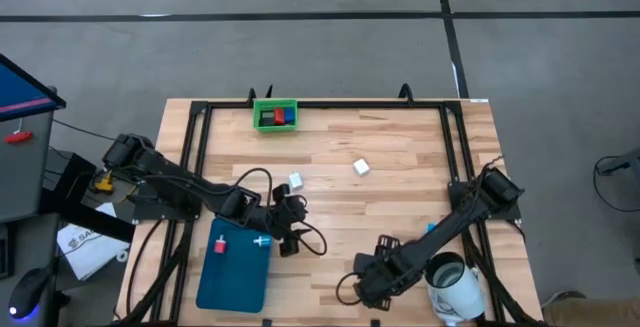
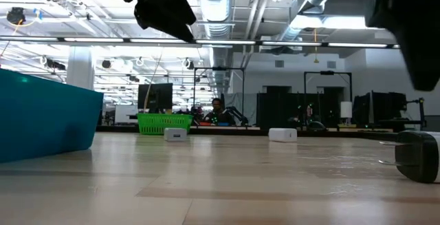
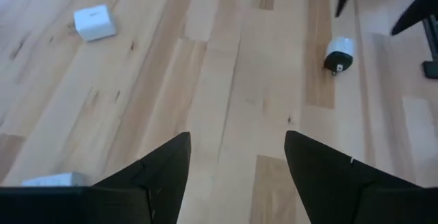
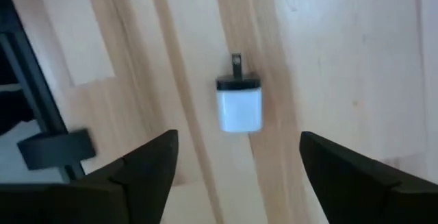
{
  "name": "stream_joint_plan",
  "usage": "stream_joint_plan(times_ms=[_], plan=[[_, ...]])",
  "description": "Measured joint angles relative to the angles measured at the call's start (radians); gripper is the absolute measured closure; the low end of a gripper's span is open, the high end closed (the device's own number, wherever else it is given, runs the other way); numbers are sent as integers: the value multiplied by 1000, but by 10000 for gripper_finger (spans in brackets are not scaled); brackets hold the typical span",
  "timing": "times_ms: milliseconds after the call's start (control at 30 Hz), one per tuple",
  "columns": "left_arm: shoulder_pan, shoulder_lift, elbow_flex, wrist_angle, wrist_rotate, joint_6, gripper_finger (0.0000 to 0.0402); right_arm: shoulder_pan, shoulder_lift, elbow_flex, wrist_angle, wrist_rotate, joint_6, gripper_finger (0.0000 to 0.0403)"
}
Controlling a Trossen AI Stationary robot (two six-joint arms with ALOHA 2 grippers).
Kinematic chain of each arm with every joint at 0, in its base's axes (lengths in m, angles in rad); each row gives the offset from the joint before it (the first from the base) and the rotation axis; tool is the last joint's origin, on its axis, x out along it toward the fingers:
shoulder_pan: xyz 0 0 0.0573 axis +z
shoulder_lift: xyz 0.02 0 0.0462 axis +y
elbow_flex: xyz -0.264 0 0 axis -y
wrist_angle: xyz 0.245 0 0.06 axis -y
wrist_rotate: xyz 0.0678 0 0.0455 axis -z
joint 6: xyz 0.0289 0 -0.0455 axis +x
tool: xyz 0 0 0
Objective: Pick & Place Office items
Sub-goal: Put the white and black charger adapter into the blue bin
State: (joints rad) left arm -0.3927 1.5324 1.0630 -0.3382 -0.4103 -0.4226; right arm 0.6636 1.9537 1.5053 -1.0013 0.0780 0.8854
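Two white cube-like pieces (image 1: 361,167) (image 1: 296,181) lie flat on the wooden table. A white block with a black pronged end (image 4: 239,104) lies on its side straight below my right gripper (image 4: 239,135), which points down, open and clear above it; the arm hides this block in the high view. My left gripper (image 3: 236,138) hovers open over bare wood beside the teal tray (image 1: 235,267), with nothing between its fingers. A red piece (image 1: 219,246) and a cyan piece (image 1: 262,240) lie in the tray. Red and blue pieces sit in the green bin (image 1: 275,115).
A large white mug-like cylinder (image 1: 455,285) lies at the near right corner beside my right arm. Black frame rails (image 1: 192,157) run along the table's left, right and far edges. Bare wood stretches across the table's middle.
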Motion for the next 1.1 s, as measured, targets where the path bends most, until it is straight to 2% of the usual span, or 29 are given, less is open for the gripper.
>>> stream_joint_plan(times_ms=[333, 567, 967, 1100], plan=[[0, -65, 1, -9, 25, -46, 170, -39, -2, -138, 107, -3, -38, 104], [7, -125, 1, -26, 7, -60, 170, -17, -2, -148, 175, -2, -39, 104], [14, -138, 1, -22, -8, -86, 170, -32, 31, -176, 221, 25, -62, 104], [13, -138, 1, -26, -8, -90, 170, -33, 29, -217, 212, -8, -57, 128]])
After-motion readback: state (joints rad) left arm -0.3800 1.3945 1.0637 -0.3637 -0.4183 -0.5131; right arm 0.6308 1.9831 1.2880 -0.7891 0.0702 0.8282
